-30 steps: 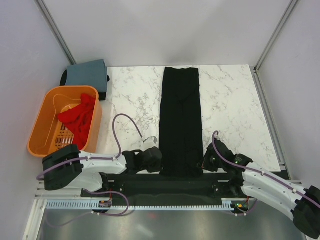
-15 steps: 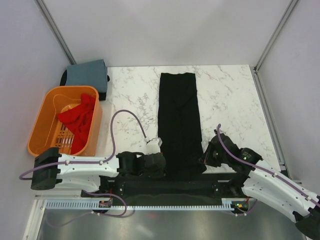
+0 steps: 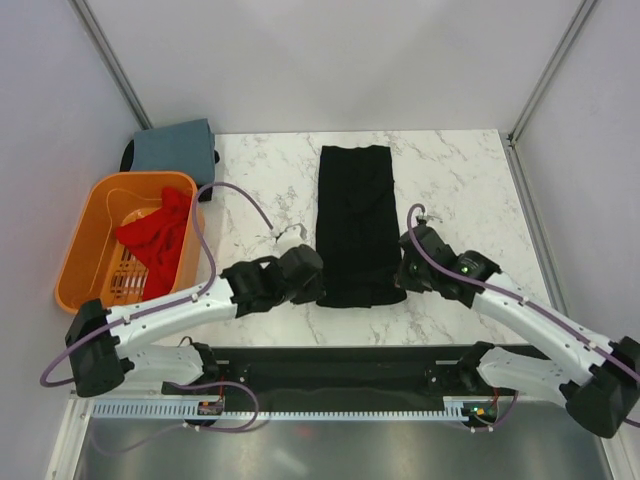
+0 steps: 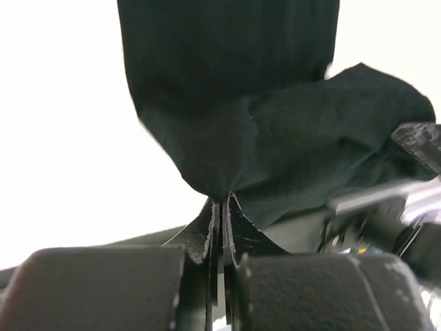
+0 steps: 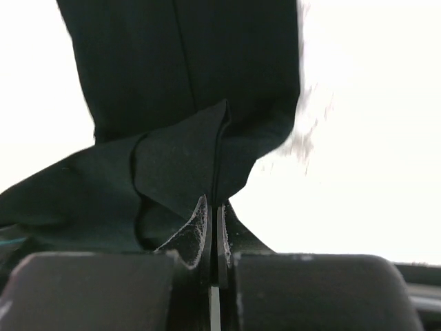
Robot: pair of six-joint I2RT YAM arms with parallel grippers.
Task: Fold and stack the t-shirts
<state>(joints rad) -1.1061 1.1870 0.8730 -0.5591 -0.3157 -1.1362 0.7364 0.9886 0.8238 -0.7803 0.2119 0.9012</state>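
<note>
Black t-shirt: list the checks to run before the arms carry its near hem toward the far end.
1. Left gripper shut on the near-left corner of the black t-shirt: ok.
2. Right gripper shut on the near-right corner: ok.
3. Both grippers roughly level across the hem in the top view: ok.
4. Far half lies flat on the table: ok, slight wrinkles.
5. Fold path has nothing in the way: ok; the orange basket stands off to the left.
6. All fabric layers caught in each pinch: cannot tell.
</note>
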